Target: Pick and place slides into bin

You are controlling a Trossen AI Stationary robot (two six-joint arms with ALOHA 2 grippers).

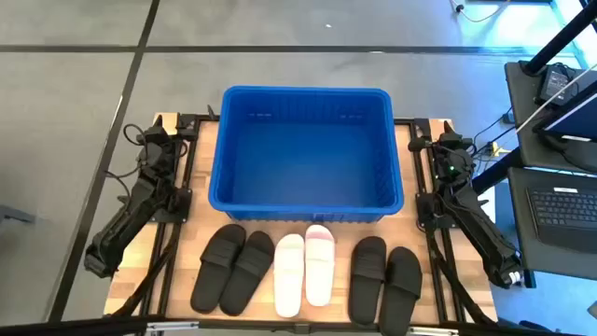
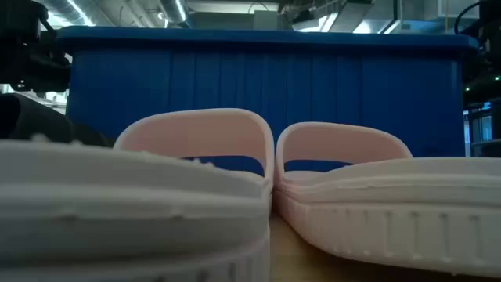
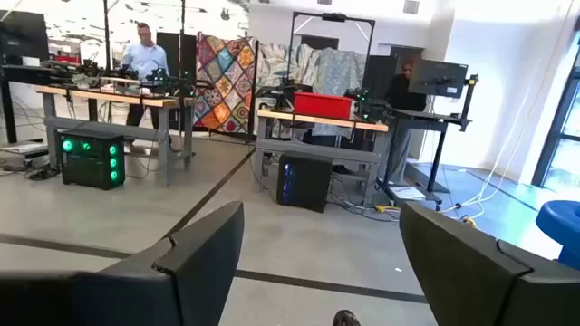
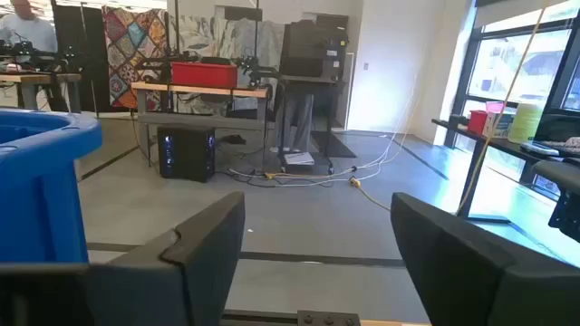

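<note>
High view: we are looking at the start of the job. The bin (image 1: 306,154) is sitting empty at upper centre of the frame. All six slides are lying in a row on the table (image 1: 191,201) along the lower edge: a black pair (image 1: 232,269) at lower left, the pale pair (image 1: 304,268) in the middle, another black pair (image 1: 385,278) at lower right. The left arm (image 1: 140,201) is folded at the left edge, the right arm (image 1: 462,201) at the right edge, both well apart from the slides. We are judging that no pick is under way yet; the next move calls for one arm to swing down over a slide near its side.

Low view: the pale pair is filling the foreground, the bin's blue wall standing behind.

Left wrist view: the left gripper (image 3: 322,263) is showing its jaws wide apart, holding nothing, facing the room.

Right wrist view: the right gripper (image 4: 317,258) likewise has its jaws apart and empty; the bin's rim is showing at the left edge.
</note>
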